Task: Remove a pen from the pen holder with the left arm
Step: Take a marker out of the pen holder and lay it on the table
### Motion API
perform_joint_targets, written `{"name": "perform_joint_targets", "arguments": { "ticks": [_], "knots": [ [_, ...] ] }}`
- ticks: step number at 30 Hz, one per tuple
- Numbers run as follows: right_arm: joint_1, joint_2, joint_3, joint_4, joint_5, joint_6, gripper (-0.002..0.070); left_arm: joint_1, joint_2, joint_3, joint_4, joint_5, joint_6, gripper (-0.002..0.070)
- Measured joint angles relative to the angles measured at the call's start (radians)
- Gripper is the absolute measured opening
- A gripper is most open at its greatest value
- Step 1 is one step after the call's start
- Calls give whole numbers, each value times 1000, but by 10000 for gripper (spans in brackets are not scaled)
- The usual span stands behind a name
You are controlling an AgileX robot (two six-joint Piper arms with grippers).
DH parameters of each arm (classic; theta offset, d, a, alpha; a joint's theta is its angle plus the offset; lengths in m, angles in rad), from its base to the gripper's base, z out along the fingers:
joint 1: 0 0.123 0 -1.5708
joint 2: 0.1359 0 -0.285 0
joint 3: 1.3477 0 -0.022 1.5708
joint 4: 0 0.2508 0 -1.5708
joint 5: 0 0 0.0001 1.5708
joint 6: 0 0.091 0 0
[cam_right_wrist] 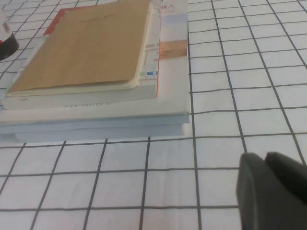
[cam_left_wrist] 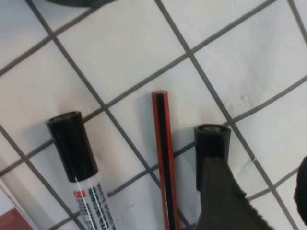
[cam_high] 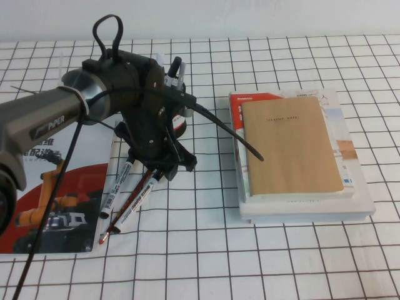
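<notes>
Lying at the far left, a robot brochure (cam_high: 50, 206) sits under the left arm. Along its right edge, a white-bodied marker (cam_high: 117, 186), a red-and-black pencil (cam_high: 120, 219) and a second marker (cam_high: 141, 195) lie flat on the gridded cloth (cam_high: 206, 250). They are outside the pen holder (cam_high: 182, 124), which is mostly hidden behind the wrist with more pens (cam_high: 174, 67) upright in it. The left gripper (cam_high: 170, 170) hovers low over the capped ends, jaws spread wide and holding nothing; one finger hides part of the second marker's cap. Further right, a stack of books (cam_high: 300, 200) carries a brown notebook (cam_high: 290, 147). The right gripper (cam_right_wrist: 266, 191) sits near that stack, fingers pressed together.
</notes>
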Motion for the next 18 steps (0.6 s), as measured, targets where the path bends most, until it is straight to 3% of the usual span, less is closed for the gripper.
{"name": "perform_joint_targets", "arguments": {
  "ticks": [4,11,18],
  "knots": [
    [0,0,0,0,0,0,-15,0,0,0,0,63,0,277],
    [0,0,0,0,0,0,-15,0,-29,0,0,151,0,39],
    [0,0,0,0,0,0,-15,0,-159,0,0,141,0,1]
  ]
}}
